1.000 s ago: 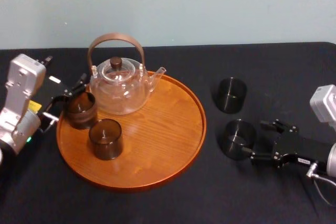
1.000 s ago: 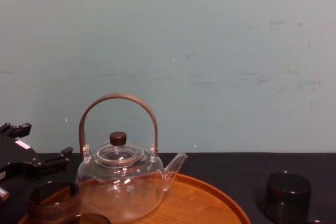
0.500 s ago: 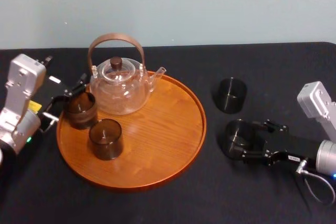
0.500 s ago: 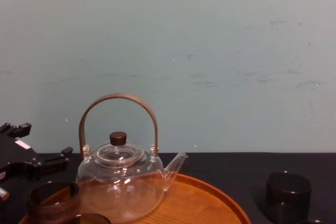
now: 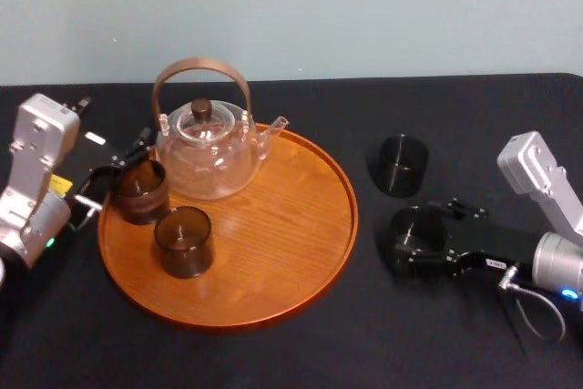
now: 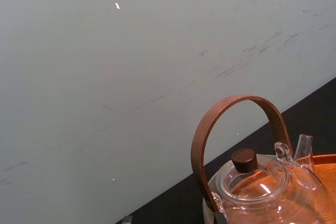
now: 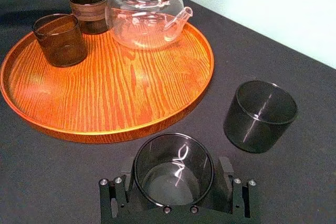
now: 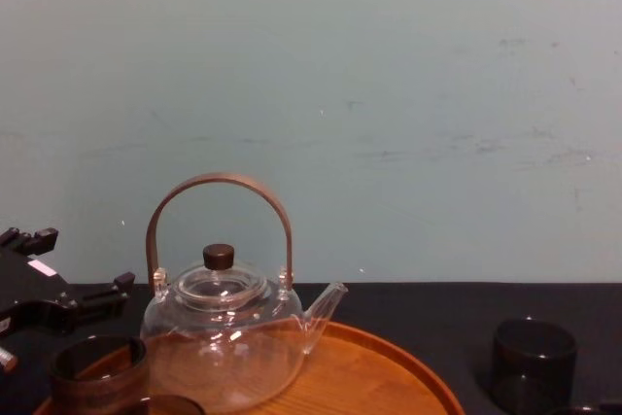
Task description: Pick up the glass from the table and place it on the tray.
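Soft, even light falls on the tray (image 5: 273,261), whose wood carries a pale sheen across its middle and glows bright orange in the right wrist view. Small white glints dot the teapot (image 5: 205,161) at the tray's far rim and curl inside the glass (image 7: 174,169) near its right edge. The black table (image 5: 364,353) around the tray swallows shadows. The wall (image 8: 389,94) behind it is evenly lit.

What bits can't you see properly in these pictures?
Chest view: the front glass on the tray is mostly below the bottom edge.
Left wrist view: the teapot has its base cut off by the bottom edge.
Right wrist view: the right end effector, straddling the table glass, hides its lower sides.
Head view: the left end effector covers part of the tray's left rim.
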